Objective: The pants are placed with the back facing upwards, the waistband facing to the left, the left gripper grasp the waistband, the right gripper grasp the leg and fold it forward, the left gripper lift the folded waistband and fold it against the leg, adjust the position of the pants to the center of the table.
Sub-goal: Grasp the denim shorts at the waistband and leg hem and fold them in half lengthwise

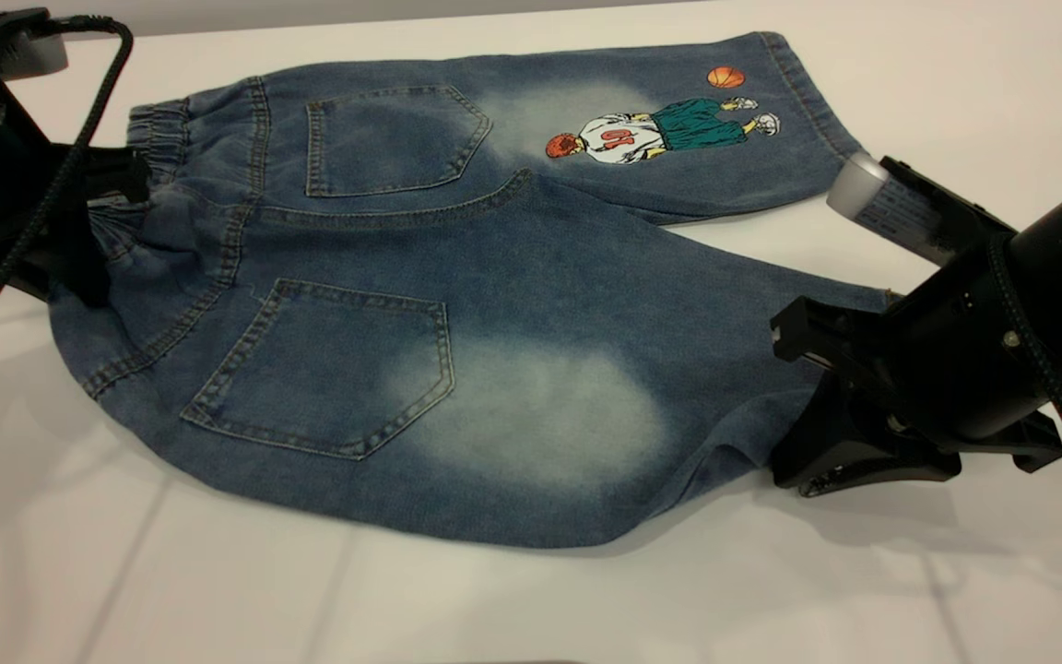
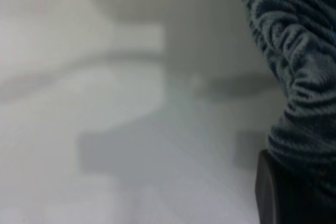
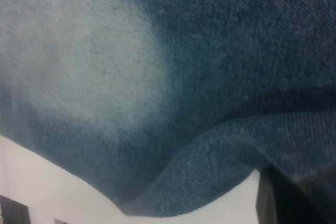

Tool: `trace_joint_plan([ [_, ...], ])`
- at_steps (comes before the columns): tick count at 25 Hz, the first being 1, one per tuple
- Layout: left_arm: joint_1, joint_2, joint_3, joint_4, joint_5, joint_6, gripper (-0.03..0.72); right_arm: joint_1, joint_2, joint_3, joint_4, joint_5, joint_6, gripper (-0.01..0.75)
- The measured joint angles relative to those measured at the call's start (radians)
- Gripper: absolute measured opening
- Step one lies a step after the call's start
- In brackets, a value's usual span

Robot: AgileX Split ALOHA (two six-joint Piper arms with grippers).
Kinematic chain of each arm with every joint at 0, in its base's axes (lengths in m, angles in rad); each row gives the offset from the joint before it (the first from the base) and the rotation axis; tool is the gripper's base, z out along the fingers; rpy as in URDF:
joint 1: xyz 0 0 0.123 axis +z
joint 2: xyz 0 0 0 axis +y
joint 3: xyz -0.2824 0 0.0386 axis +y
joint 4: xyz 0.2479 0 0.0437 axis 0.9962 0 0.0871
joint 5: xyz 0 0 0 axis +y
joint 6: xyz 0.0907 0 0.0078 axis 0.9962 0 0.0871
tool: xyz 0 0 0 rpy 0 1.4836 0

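Exterior view: your two grippers sit at opposite ends of the pants.

You can see the left gripper (image 1: 112,198) at the left edge of the frame, closed on the gathered waistband (image 1: 158,138), denim bunched around its finger (image 2: 273,192). At the lower right, the right gripper (image 1: 803,415) meets the hem of the plain leg (image 1: 540,415); its fingers are shut. The pants (image 1: 457,277) lie back-up across the white table (image 1: 125,572), two patch pockets showing, the basketball-player print (image 1: 651,129) in the upper right.
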Motion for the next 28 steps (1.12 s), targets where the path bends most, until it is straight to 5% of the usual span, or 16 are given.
trace_joint_plan([
  [21, 0.0, -0.164, 0.002, 0.001, 0.131, 0.104, 0.09, 0.0, -0.304, 0.0, -0.344, 0.095, 0.203, 0.022],
  [28, 0.0, -0.286, 0.009, -0.002, 0.133, 0.061, 0.09, 0.0, -0.321, -0.134, -0.358, 0.097, 0.236, 0.024],
])
